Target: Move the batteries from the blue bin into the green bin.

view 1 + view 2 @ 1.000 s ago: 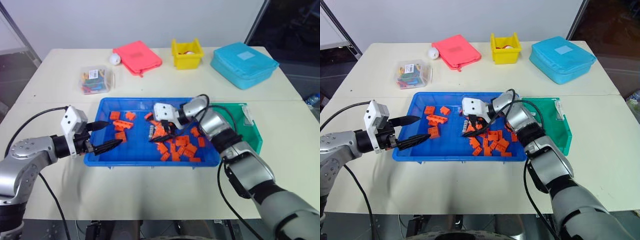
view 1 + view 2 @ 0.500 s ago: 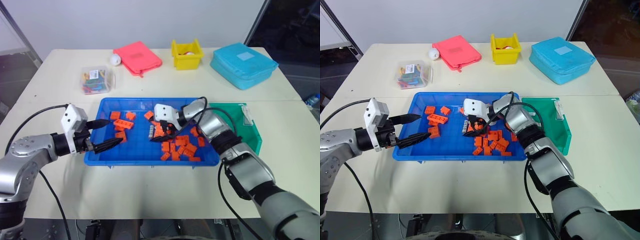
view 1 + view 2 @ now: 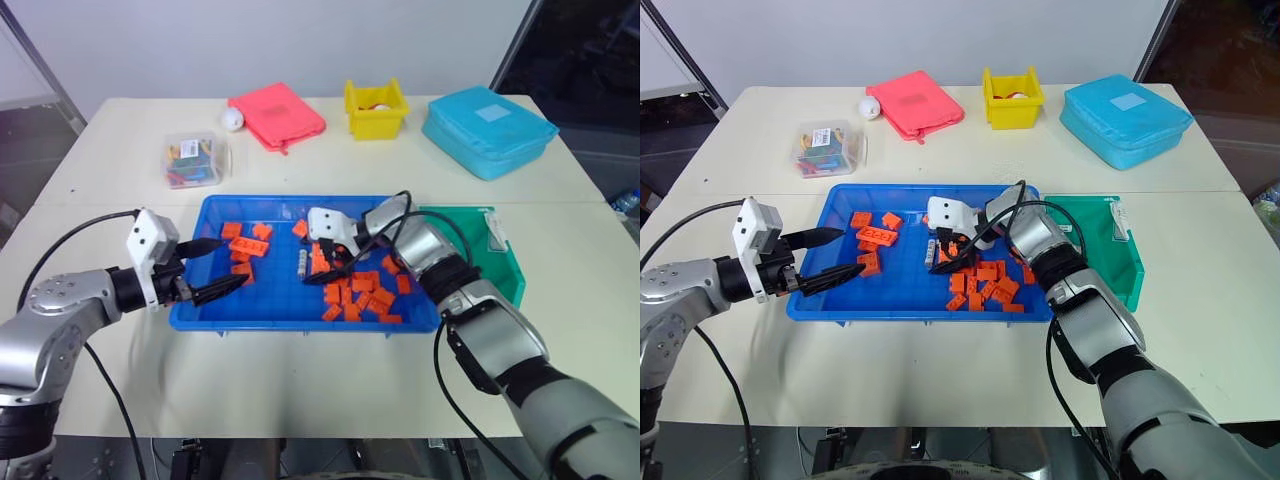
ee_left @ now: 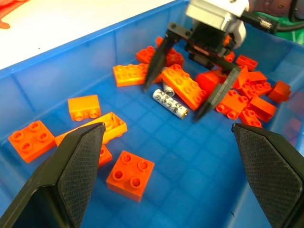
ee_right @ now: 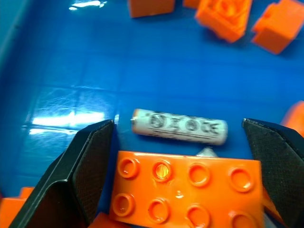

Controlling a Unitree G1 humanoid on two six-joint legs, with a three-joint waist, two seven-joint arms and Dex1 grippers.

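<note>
A pale table (image 3: 300, 380) carries the blue bin (image 3: 262, 310), a wide tray strewn with orange bricks (image 3: 360, 298); the green bin (image 3: 505, 272) sits against its right end, with a white printed tag on its far rim, the print too small to read; farther back lie a light-blue zipped case (image 3: 488, 128), a pink pouch (image 3: 277, 114), a yellow bin (image 3: 375, 108), a clear box of coloured pieces (image 3: 192, 160) and a white ball (image 3: 233, 119). The right gripper (image 4: 190, 90), fingers spread wide, stands low in the tray astride a long orange brick (image 5: 187, 190) and a battery (image 5: 179, 127) lying flat on the tray floor; the right wrist view shows dark lettering along the battery, too blurred to read; the left wrist view shows it just beside the brick, touched by neither finger. The left gripper (image 3: 212, 268), fingers also wide and holding nothing, hovers at the tray's left end.
</note>
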